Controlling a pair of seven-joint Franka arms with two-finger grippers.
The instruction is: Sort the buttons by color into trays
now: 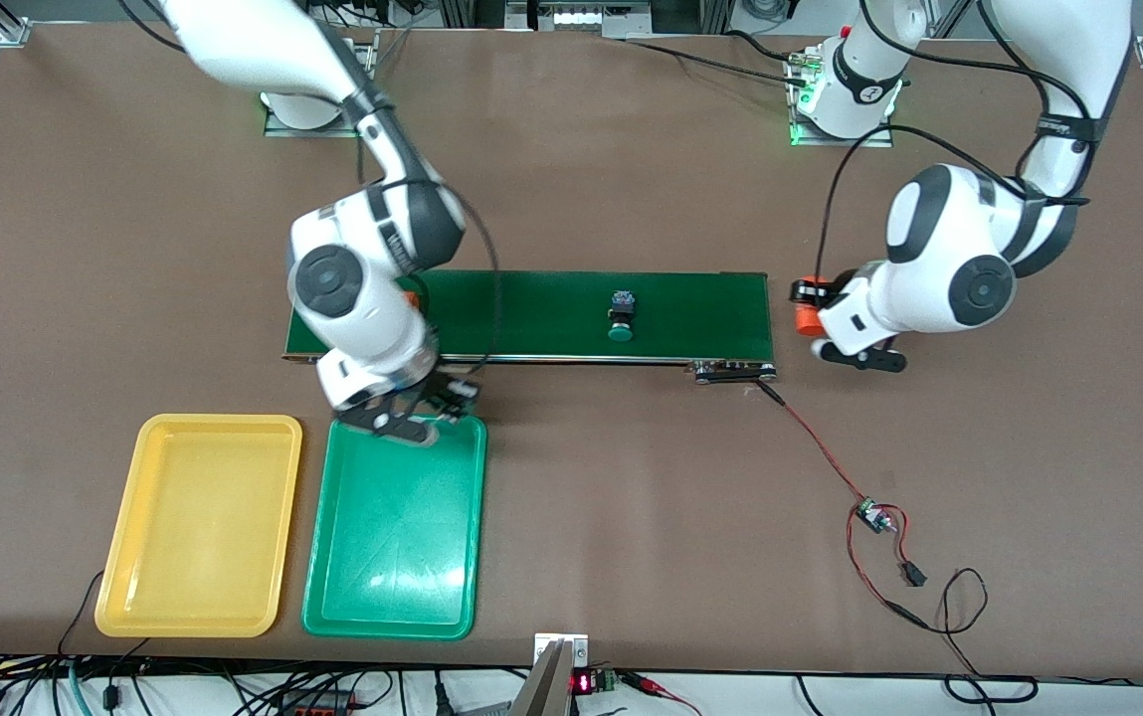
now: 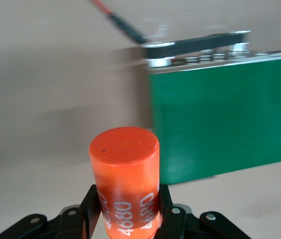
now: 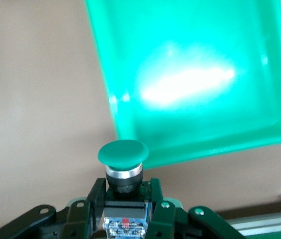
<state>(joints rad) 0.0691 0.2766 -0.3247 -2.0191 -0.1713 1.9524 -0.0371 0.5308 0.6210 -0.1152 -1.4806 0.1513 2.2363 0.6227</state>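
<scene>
— Green plastic, shallow and round-cornered: is that the green tray (image 1: 394, 537) the right gripper (image 1: 410, 423) is hanging over?

— Yes, it is hovering over the tray's edge closest to the long dark green belt (image 1: 531, 315). Its fingers are clamping the black-and-blue body of a push-button switch with a round green cap (image 3: 123, 152), cap pointing away from the wrist; in the right wrist view the tray is lying just past the cap.

— And the matching yellow tray (image 1: 198, 525)?

— It is sitting just beside the green tray, toward the right arm's end of the table, nothing showing in it.

— Anything on the belt?

— A second green-capped switch (image 1: 621, 318) is lying near the middle of the belt, cap toward the front camera.

— Where is the left gripper (image 1: 815, 320)?

— It is moving just off the end of the belt, at the left arm's end of the table. Its fingers are closed on an orange cylinder with white print (image 2: 125, 179), held upright between them.
</scene>
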